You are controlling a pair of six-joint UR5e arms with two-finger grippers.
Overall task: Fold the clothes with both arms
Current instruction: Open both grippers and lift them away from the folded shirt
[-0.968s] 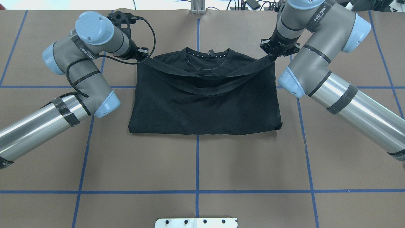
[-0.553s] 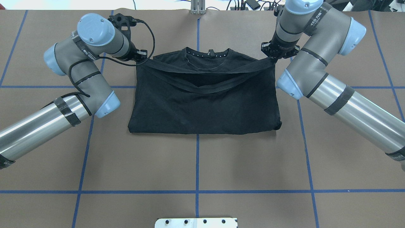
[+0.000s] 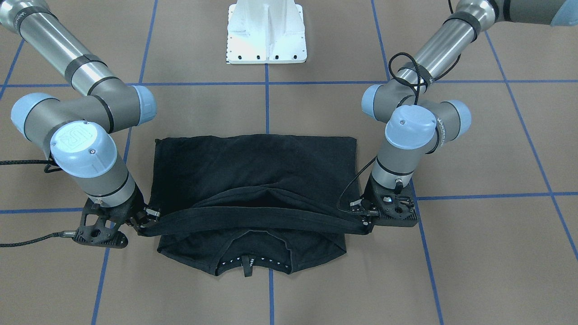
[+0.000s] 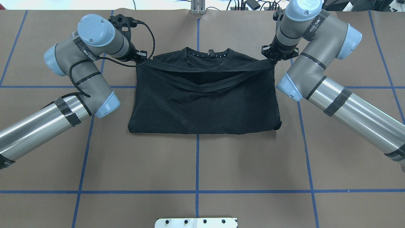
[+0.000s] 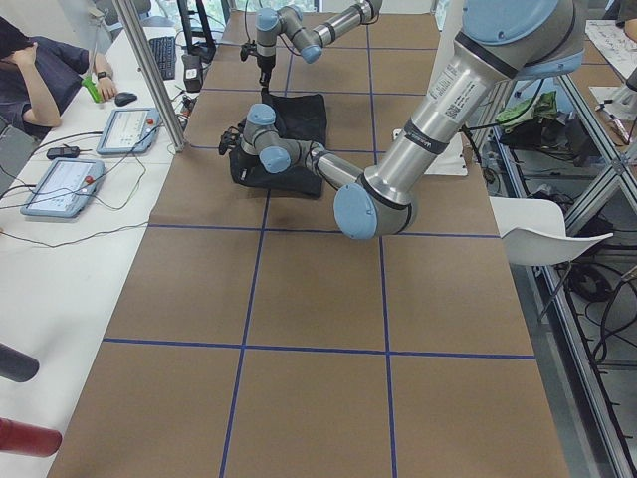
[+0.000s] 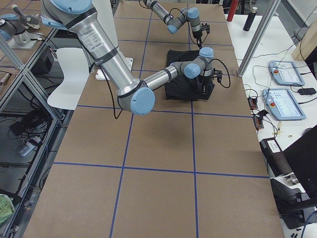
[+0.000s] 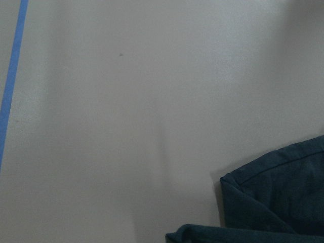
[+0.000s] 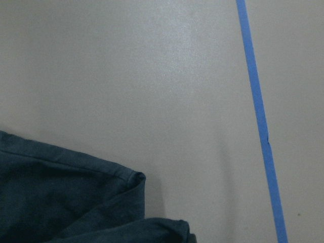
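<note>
The black T-shirt (image 4: 202, 107) lies folded on the brown table, collar (image 4: 207, 55) at the far side, plain side up. Its graphic is hidden. My left gripper (image 4: 144, 59) and right gripper (image 4: 272, 60) are each shut on a corner of the hem (image 4: 205, 88). They hold it stretched in a sagging band just above the shirt, near the collar. In the front view the left gripper (image 3: 365, 221) is on the right and the right gripper (image 3: 145, 224) on the left. Each wrist view shows a shirt corner (image 7: 283, 202) (image 8: 61, 192) on bare table.
The white base pedestal (image 3: 266, 31) stands at the robot's side of the table. Blue tape lines (image 4: 197, 164) cross the brown surface. Cables and plugs lie past the far edge (image 4: 250, 4). Tablets (image 5: 60, 184) and a seated person (image 5: 30, 70) are beside the table.
Both grippers have lowered the hem a little. The band sags less. The right arm's upper joints have shifted slightly.
</note>
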